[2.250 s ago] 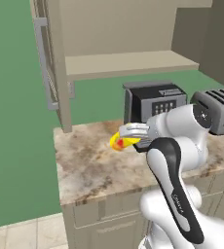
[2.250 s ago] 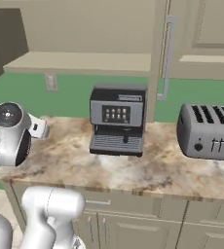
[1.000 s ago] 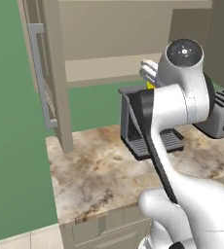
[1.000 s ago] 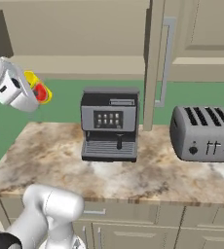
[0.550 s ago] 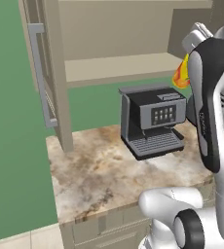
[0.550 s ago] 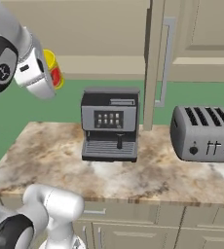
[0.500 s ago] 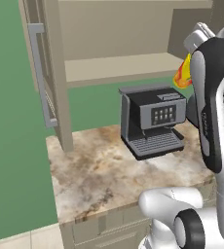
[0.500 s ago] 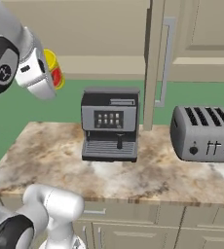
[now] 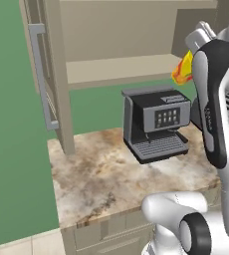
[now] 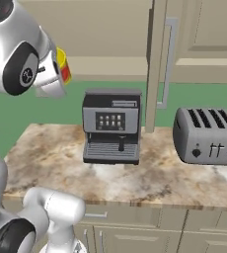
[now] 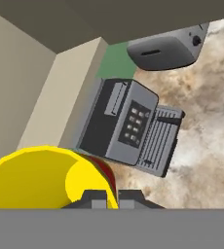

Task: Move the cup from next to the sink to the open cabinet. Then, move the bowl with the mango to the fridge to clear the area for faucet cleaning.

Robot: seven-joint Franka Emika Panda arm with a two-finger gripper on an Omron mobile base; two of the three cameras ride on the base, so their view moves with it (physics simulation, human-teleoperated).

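The yellow cup (image 10: pixel 62 64) with red splotches hangs in the air in front of the open cabinet's beige shelf (image 10: pixel 105 67), above the coffee machine. My gripper (image 11: pixel 106 198) is shut on the cup (image 11: pixel 41 177), whose yellow rim lies at the lower left of the hand view. In the left base view the cup (image 9: pixel 182 70) peeks out from behind my forearm, level with the shelf (image 9: pixel 121 69). The cabinet door (image 9: pixel 47 74) with its grey bar handle stands open at the left. The sink, bowl, mango, fridge and faucet are out of view.
A black coffee machine (image 10: pixel 110 126) stands on the marble counter (image 10: pixel 150 180) under the shelf. A grey toaster (image 10: pixel 207 136) sits to its right. The open door's edge and handle (image 10: pixel 169 62) hang between them. Beige drawers run below the counter.
Over the last second my arm carried the cup up and to the right toward the cabinet shelf. In the last half second it has barely moved. The grip has stayed shut.
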